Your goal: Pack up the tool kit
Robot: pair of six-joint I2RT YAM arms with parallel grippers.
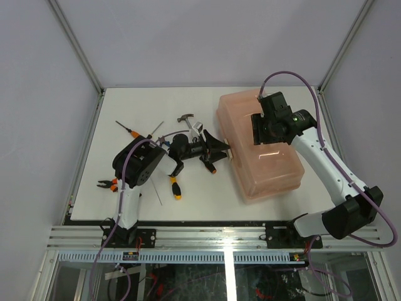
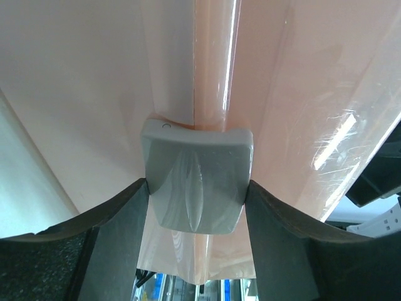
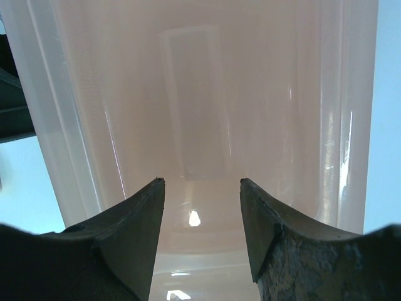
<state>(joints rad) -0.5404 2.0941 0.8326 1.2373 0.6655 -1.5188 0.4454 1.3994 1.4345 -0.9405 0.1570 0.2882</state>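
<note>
The salmon-pink toolbox (image 1: 276, 169) lies on the right of the table with its lid down. My left gripper (image 1: 220, 150) reaches to the box's left side. In the left wrist view that gripper (image 2: 197, 188) has its two fingers pressed against both sides of the grey latch (image 2: 194, 150). My right gripper (image 1: 263, 135) rests over the lid; in the right wrist view it (image 3: 202, 182) stands open with only the pink lid (image 3: 194, 94) behind its fingers. A small hammer (image 1: 186, 118), an orange screwdriver (image 1: 130, 130), pliers (image 1: 108, 184) and a yellow-black screwdriver (image 1: 176, 188) lie loose on the table to the left.
An orange-handled tool (image 1: 212, 166) lies just under the left gripper, beside the box. The left arm (image 1: 141, 164) stretches over the loose tools. A thin metal rod (image 1: 156, 130) lies near the hammer. The white table (image 1: 156, 100) ends at grey walls at the back and sides.
</note>
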